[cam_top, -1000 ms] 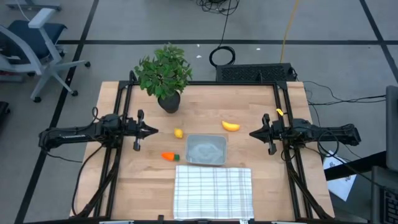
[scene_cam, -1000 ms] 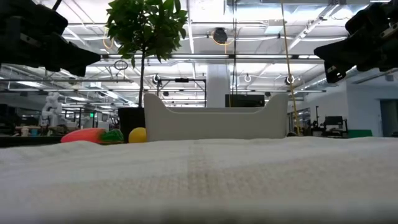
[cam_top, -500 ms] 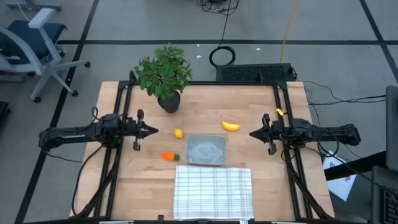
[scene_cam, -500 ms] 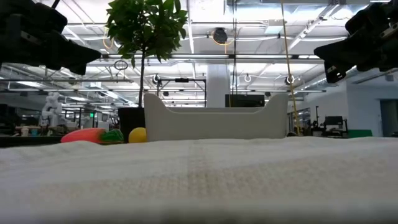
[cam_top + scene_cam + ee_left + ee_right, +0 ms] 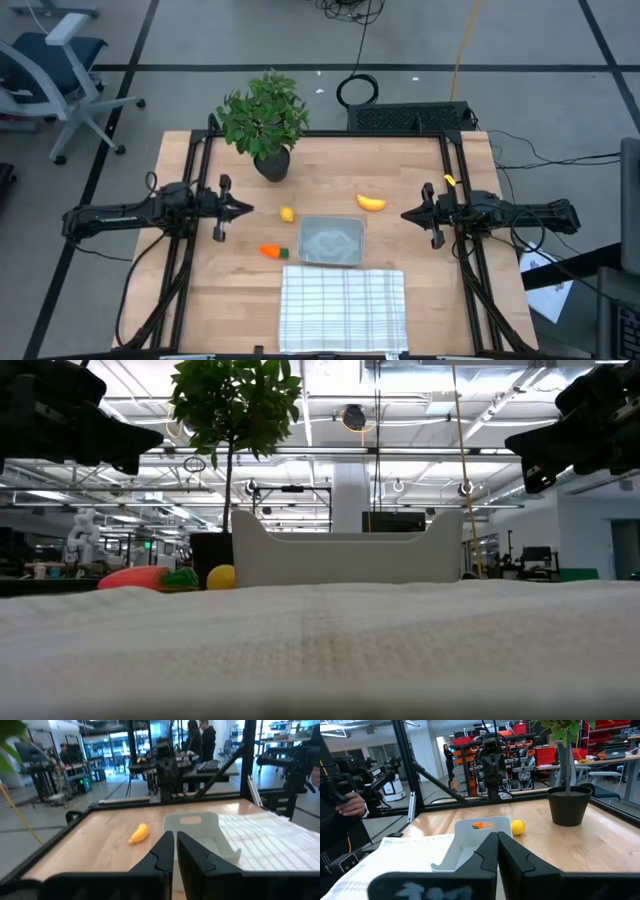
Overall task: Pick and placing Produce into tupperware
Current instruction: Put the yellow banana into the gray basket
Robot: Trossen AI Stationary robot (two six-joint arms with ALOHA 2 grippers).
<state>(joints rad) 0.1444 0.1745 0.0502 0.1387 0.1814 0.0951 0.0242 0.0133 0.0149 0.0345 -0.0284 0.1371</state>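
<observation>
While both arms hang level over the table's side edges, look at how the produce splits between them. Your left gripper (image 5: 245,210) sits by the left edge with its fingers pressed together, holding nothing, and the lemon (image 5: 287,213) lies just ahead of its tip, toward the table's middle. The carrot (image 5: 271,251) is nearer the front edge, also on that side, its long axis running left to right with the green top pointing at the tupperware (image 5: 332,241).

Over on the right edge, your right gripper (image 5: 407,214) is pinched closed too and carries nothing. The banana (image 5: 371,203) lies between it and the table's middle, just behind the tupperware's back right corner, its length running roughly left to right, in line with that arm's reach.

So I'd judge it two for the left arm, one for the right. The tupperware is empty, sitting in the middle just behind the checked cloth (image 5: 343,307) at the front edge. The potted plant (image 5: 264,125) stands near the back left corner, well clear of the lemon's path.
</observation>
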